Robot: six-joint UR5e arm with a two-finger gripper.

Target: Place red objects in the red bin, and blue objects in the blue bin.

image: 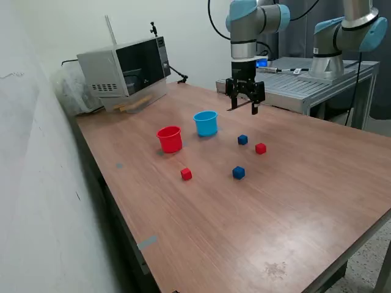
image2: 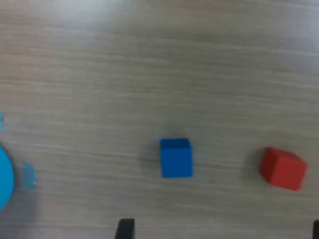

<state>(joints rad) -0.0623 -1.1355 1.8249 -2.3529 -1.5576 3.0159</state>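
While the jaws are held apart and empty above the table (image: 293, 201), a blue cube (image2: 176, 158) is seen just beside a red cube (image2: 283, 168); light and rigid, it is judged best pinched across two flat opposite faces

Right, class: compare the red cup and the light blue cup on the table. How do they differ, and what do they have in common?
Colour: the red cup is red, the light blue cup pale blue. Place: the red cup stands toward the exterior view's left and nearer the camera; the light blue cup stands further back, closer to the hand. Nearest cube: a red cube lies near the red cup, a dark blue cube near the blue one. Shared: both stand upright, open-topped, similar in size.
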